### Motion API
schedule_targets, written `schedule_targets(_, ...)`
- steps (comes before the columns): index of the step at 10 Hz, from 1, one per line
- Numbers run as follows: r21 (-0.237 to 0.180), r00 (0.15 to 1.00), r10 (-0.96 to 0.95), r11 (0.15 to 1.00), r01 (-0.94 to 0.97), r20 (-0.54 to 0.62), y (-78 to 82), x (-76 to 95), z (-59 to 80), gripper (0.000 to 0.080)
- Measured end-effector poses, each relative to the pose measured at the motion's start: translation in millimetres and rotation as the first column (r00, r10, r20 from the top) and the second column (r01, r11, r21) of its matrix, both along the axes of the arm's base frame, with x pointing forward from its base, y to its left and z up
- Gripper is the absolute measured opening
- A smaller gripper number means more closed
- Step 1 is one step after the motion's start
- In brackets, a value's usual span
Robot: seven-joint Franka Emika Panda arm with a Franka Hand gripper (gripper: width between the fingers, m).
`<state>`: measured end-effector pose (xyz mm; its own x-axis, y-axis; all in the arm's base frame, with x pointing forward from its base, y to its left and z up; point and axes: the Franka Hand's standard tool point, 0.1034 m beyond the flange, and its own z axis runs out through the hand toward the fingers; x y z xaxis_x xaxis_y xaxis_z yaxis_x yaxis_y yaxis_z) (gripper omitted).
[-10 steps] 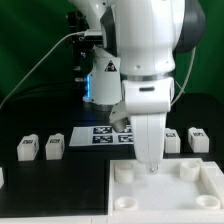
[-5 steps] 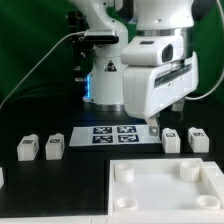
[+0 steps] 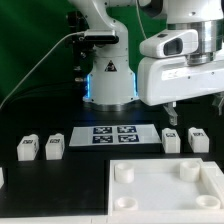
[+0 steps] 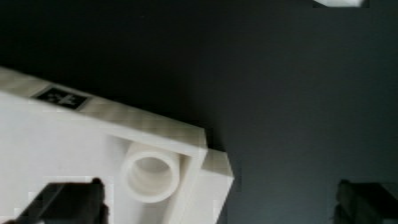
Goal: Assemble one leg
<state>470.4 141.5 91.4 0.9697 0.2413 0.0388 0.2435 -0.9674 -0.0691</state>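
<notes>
Several legs stand on the black table in the exterior view: two at its left (image 3: 27,149) (image 3: 54,147) and two at its right (image 3: 171,140) (image 3: 198,138). My gripper (image 3: 185,106) hangs above a corner of the large white piece and touches nothing. In the wrist view the gripper (image 4: 221,204) is open and empty, its dark fingers (image 4: 71,202) wide apart. Below it lies a corner of the large white square piece (image 4: 107,140) with a round socket (image 4: 151,172) and a tag. A white scrap at the frame edge (image 4: 338,3) may be a leg.
The large white square piece (image 3: 165,195) with round corner sockets lies at the front. The marker board (image 3: 117,134) lies before the robot base (image 3: 110,85). Another white block shows at the far left edge (image 3: 2,177).
The gripper has risen from just above the large white piece and moved toward the exterior view's right. No part has moved.
</notes>
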Motion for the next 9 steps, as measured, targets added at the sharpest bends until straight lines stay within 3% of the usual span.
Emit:
schedule_targets(4, 0.018, 0.957, -0.288, 0.957, 0.289, -0.042, 7.9, -4.7, -3.2, 0.0649)
schedule_targets(6, 0.013, 0.956, -0.288, 0.957, 0.29, -0.063, 35.1, -22.5, -11.2, 0.0649)
schedule_targets(7, -0.004, 0.956, -0.278, 0.96, 0.279, -0.092, 36.7, -30.4, -14.4, 0.0649)
schedule_targets(9, -0.071, 0.932, -0.25, 0.968, 0.24, -0.264, 30.0, -39.3, -26.6, 0.0649)
